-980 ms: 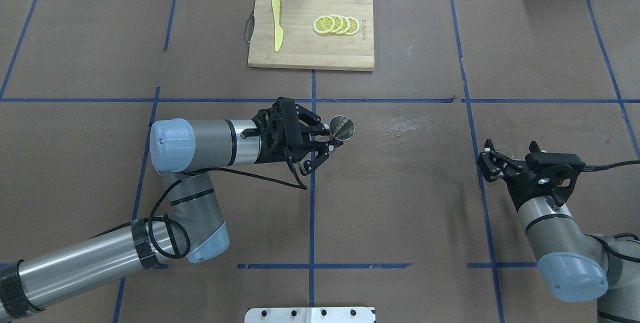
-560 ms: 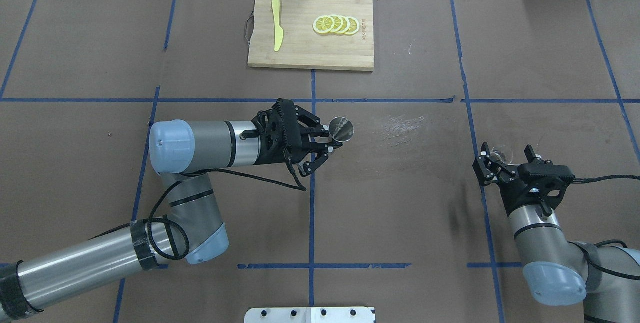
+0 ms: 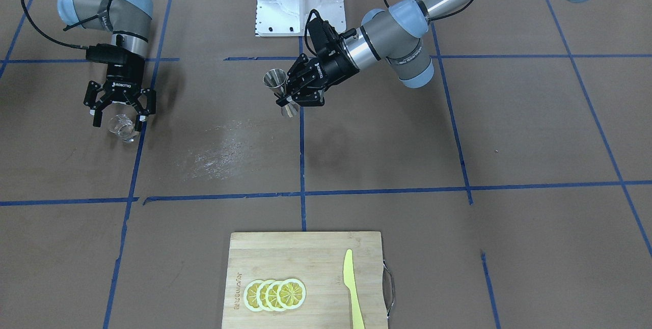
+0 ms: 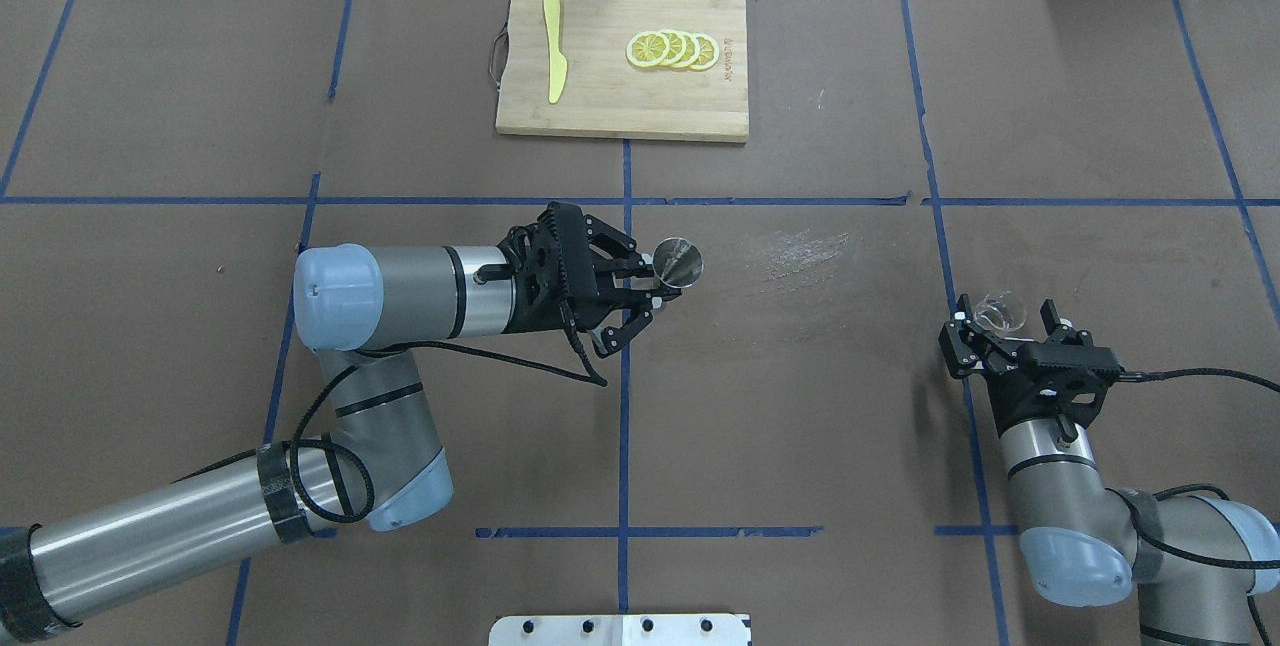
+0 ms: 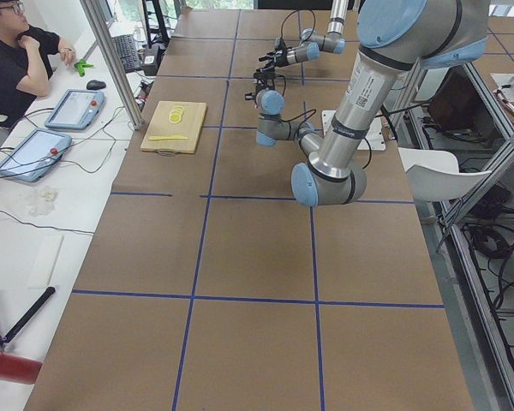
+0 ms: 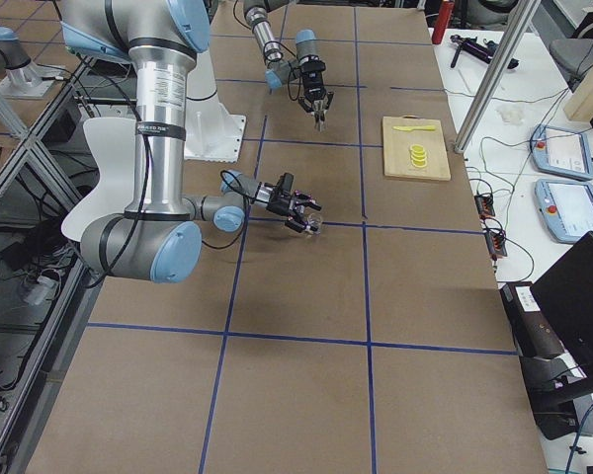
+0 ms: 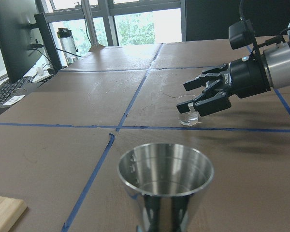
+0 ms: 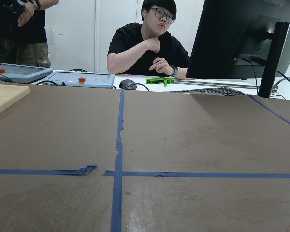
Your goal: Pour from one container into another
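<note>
My left gripper [image 4: 652, 284] is shut on the waist of the silver hourglass jigger [image 4: 679, 261], holding it upright above the table's middle; its open mouth fills the left wrist view as the jigger [image 7: 165, 179]. The small clear glass cup [image 4: 1000, 311] stands on the table at the right. My right gripper [image 4: 1003, 324] is open and low, with a finger on either side of the cup. The front view shows the cup [image 3: 123, 127] just at the tips of the right gripper [image 3: 118, 122]. The right wrist view shows neither cup nor fingers.
A wooden cutting board [image 4: 600, 96] at the far middle carries lemon slices [image 4: 672, 49] and a yellow knife [image 4: 553, 46]. A pale smear [image 4: 800, 251] marks the table between the arms. A seated person [image 8: 150, 43] and a monitor [image 8: 237, 38] are beyond the far edge.
My right gripper has come down and turned slightly, so its open fingers now straddle the cup. The left gripper with the jigger has barely shifted.
</note>
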You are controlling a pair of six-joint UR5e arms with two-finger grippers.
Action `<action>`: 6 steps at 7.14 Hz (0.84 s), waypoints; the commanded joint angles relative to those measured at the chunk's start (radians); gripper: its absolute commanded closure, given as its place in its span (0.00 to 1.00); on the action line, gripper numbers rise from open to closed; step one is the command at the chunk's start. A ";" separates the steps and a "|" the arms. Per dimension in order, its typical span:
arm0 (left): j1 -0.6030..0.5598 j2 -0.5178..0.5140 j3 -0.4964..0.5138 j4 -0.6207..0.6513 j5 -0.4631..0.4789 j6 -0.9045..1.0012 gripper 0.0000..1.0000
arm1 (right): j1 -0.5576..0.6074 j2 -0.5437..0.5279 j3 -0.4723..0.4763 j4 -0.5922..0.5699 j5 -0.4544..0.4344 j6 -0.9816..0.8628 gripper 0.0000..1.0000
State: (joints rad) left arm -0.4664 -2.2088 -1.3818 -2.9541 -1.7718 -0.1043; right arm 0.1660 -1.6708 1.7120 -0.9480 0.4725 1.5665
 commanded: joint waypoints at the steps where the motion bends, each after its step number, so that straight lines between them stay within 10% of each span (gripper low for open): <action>1: 0.000 0.001 0.000 0.000 0.000 0.000 1.00 | -0.006 0.014 -0.035 0.000 -0.009 0.013 0.00; 6: 0.000 0.001 -0.002 -0.002 0.000 0.000 1.00 | -0.016 0.014 -0.048 -0.002 -0.011 0.012 0.13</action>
State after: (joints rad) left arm -0.4663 -2.2074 -1.3827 -2.9555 -1.7718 -0.1043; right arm 0.1524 -1.6568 1.6659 -0.9495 0.4622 1.5793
